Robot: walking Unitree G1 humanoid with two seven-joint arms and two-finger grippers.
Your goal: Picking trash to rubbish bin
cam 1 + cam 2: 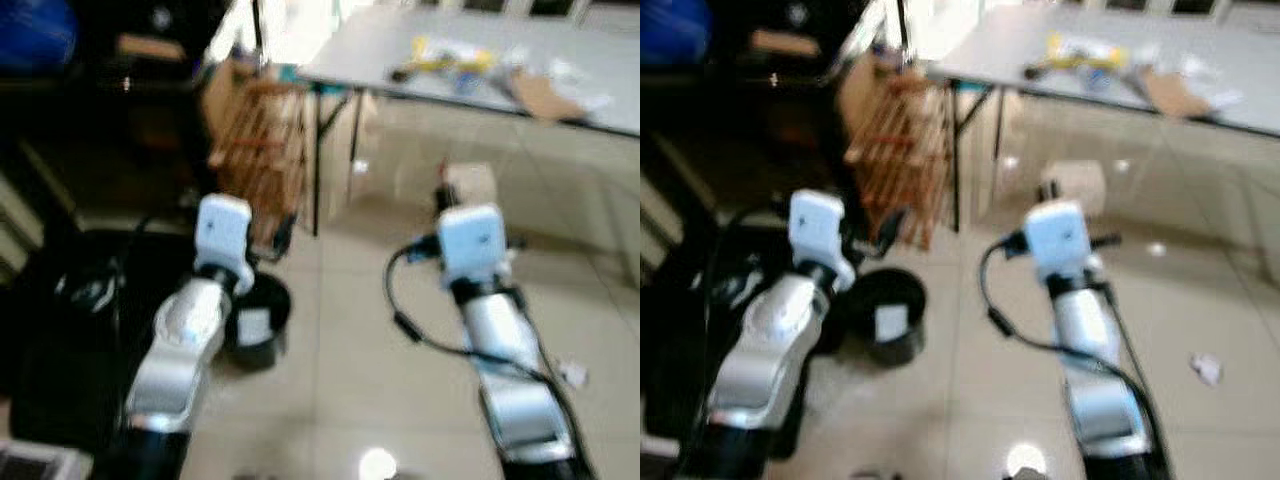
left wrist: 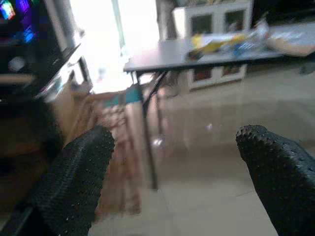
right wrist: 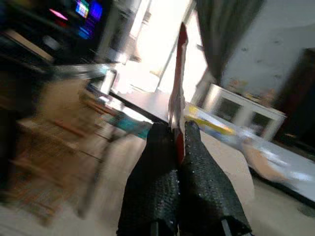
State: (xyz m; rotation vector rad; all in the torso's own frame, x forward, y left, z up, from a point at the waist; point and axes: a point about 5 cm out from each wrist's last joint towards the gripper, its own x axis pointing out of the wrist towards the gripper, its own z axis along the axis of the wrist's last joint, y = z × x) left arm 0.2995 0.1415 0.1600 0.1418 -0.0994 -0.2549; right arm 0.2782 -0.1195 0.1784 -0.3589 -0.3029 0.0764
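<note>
right gripper (image 3: 178,147) pinches a thin red-and-white wrapper (image 3: 178,93) | left gripper (image 2: 172,162) wide open, empty | black rubbish bin (image 1: 258,318) on floor beside left arm | risk: edge-held wrapper slips mid-carry, misses bin

Grey table (image 1: 400,55) beside wooden rack (image 1: 262,150).

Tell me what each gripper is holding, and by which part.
The right gripper pinches a thin red-and-white wrapper-like scrap by one end; the rest sticks out beyond its fingertips. The left gripper is open and holds nothing.
</note>
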